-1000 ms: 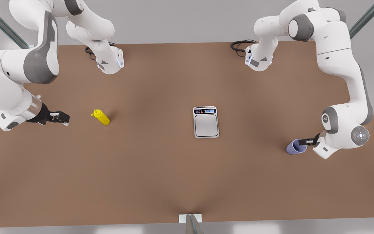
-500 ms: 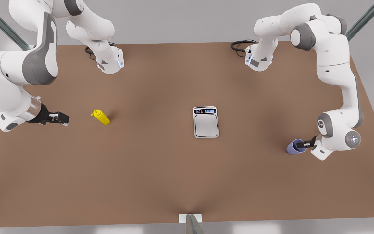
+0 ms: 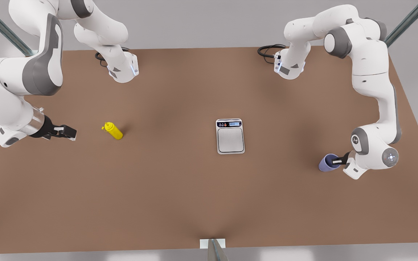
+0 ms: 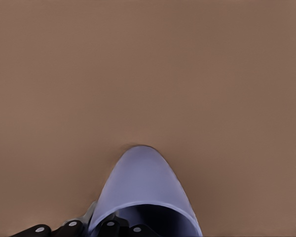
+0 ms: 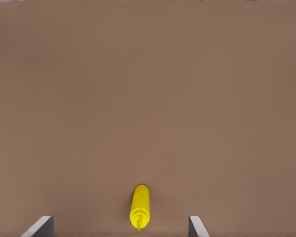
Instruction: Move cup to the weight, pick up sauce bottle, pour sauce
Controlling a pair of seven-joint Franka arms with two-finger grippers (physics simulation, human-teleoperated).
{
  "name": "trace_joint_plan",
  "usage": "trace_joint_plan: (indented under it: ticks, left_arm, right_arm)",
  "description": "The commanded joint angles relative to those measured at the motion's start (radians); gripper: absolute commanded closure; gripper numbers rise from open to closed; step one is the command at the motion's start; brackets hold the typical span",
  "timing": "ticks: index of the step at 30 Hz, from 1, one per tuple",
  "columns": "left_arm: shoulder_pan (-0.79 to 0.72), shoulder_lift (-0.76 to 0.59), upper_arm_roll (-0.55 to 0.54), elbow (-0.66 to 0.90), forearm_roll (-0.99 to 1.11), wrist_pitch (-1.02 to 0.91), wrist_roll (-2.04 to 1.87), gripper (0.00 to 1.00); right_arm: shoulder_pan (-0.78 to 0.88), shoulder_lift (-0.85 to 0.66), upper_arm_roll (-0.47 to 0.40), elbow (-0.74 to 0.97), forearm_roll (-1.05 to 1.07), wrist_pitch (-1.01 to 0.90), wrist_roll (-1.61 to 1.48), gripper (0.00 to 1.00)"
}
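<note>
My left fingers [image 3: 336, 161] pinch the cup [image 3: 326, 164] by its rim, ready to carry it to the scale [image 3: 230, 136]. My right fingers [image 3: 65, 132] wait spread apart, aimed at the yellow bottle [image 3: 113, 130] for pouring.

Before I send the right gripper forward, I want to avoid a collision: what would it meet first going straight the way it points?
Most likely the sauce bottle, which lies between the open right gripper's fingers line of travel, though depth is hard to judge.
</note>
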Motion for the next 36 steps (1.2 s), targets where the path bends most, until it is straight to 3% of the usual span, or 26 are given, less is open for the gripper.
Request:
trace_joint_plan:
  ticks: [1,4,7,9,11,13,14,15,16,19,22,30,36]
  left_arm:
    - [0.000,-0.002,-0.003,0.000,-0.011,0.000,0.000,0.79]
    - [-0.009,-0.016,-0.017,0.009,-0.011,0.001,-0.034,0.79]
    - [-0.112,-0.060,-0.015,0.018,-0.011,-0.054,-0.210,0.79]
    - [-0.181,-0.077,-0.017,0.043,-0.013,-0.119,-0.319,0.79]
    - [-0.189,-0.077,-0.017,0.041,-0.013,-0.119,-0.330,0.79]
    - [-0.205,-0.079,-0.017,0.041,-0.037,-0.119,-0.336,0.79]
    - [-0.210,-0.083,-0.017,0.041,-0.048,-0.119,-0.333,0.79]
    - [-0.239,-0.092,-0.017,0.040,-0.051,-0.111,-0.330,0.79]
    - [-0.285,-0.097,-0.017,0.037,-0.051,-0.106,-0.333,0.79]
    - [-0.426,-0.098,-0.017,0.043,-0.051,-0.119,-0.405,0.79]
    - [-0.485,-0.100,-0.074,0.043,-0.051,-0.125,-0.543,0.79]
    - [-0.569,-0.102,-0.212,0.046,-0.092,-0.137,-0.792,0.79]
    - [-0.569,-0.118,-0.230,-0.035,-0.093,-0.096,-0.795,0.79]
  right_arm:
    - [-0.002,0.000,0.000,0.000,0.002,0.000,0.000,0.00]
    - [-0.009,0.002,0.000,0.001,0.007,0.000,0.000,0.00]
    - [-0.012,0.008,-0.003,0.001,0.039,-0.002,0.020,0.00]
    - [-0.034,0.020,-0.017,0.000,0.151,-0.006,0.231,0.00]
    - [-0.040,0.037,-0.118,-0.011,0.352,-0.057,0.497,0.00]
    - [-0.063,0.040,-0.158,-0.049,0.507,-0.069,0.816,0.00]
    - [-0.103,0.051,-0.182,-0.100,0.614,-0.077,0.934,0.00]
    - [-0.109,0.049,-0.308,-0.250,0.821,-0.081,0.974,0.00]
    - [-0.109,0.049,-0.380,-0.379,0.942,-0.101,0.965,0.00]
    - [-0.118,0.049,-0.497,-0.707,1.120,-0.146,0.753,0.00]
    - [-0.166,0.075,-0.500,-0.867,1.157,-0.166,0.526,0.00]
    - [-0.308,0.390,-0.445,-0.769,1.194,-0.295,0.353,0.00]
    - [-0.315,0.434,-0.347,-0.755,1.183,-0.296,0.308,0.00]
